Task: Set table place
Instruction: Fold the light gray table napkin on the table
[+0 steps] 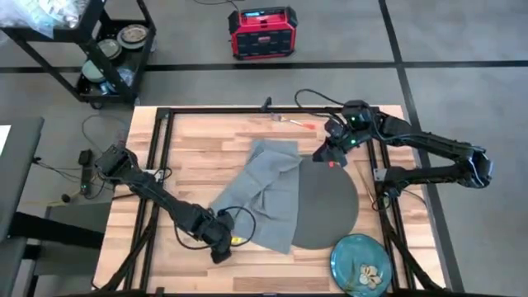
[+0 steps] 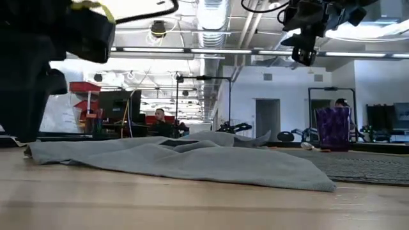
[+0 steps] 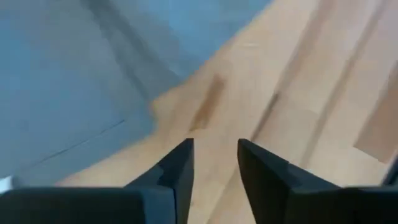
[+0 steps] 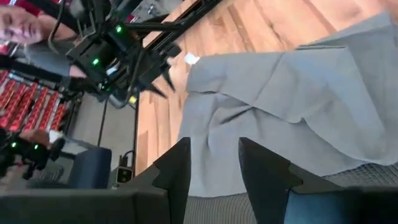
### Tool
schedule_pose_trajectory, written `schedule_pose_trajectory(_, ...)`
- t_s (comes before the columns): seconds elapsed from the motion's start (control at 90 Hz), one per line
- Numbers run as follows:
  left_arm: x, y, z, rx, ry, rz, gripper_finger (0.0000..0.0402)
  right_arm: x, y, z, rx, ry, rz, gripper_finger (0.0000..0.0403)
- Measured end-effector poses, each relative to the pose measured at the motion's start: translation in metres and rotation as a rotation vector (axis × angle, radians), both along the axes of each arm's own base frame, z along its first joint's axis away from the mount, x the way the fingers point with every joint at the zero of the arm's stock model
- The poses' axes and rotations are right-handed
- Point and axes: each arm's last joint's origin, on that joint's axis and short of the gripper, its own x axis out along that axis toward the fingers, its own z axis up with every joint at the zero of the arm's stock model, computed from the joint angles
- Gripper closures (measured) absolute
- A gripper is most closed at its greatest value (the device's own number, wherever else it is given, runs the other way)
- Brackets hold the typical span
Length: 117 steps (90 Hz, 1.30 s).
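The grey napkin (image 1: 264, 194) lies crumpled and spread out in the middle of the table (image 1: 206, 148), its right part overlapping the round dark mat (image 1: 330, 206). A blue-green plate (image 1: 360, 262) rests at the near right corner. An orange-handled utensil (image 1: 293, 122) lies by the far edge. My left gripper (image 3: 214, 168) is open, low over bare wood just off the napkin's near left corner (image 3: 74, 74). My right gripper (image 4: 214, 162) is open, raised over the mat's far edge (image 1: 330, 155), with nothing between its fingers.
In the low view a purple cup-like thing (image 2: 332, 128) stands beyond the mat (image 2: 364, 167) at the far side. The black frame (image 1: 161, 157) runs along the table's left part. A black cart (image 1: 107, 49) and a red box (image 1: 262, 31) stand on the floor behind.
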Motion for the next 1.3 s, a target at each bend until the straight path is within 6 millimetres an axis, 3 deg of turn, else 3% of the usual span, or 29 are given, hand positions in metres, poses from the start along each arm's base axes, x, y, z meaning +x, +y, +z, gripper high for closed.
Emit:
schedule_pose_trajectory(0.311, -0.004, 0.011, -0.007, 0.147, -0.021, 0.108, 0.0320, 0.000, 0.000, 0.001, -0.008, -0.012, 0.016, 0.0280)
schedule_pose_trajectory(0.956, -0.007, 0.014, -0.013, 0.142, 0.020, -0.018, 0.0320, 0.000, 0.000, 0.001, -0.004, -0.014, 0.011, 0.0280)
schedule_pose_trajectory(1.3, -0.010, 0.016, -0.028, 0.090, -0.023, -0.006, 0.0320, 0.001, -0.001, 0.002, 0.005, -0.021, 0.002, 0.0280)
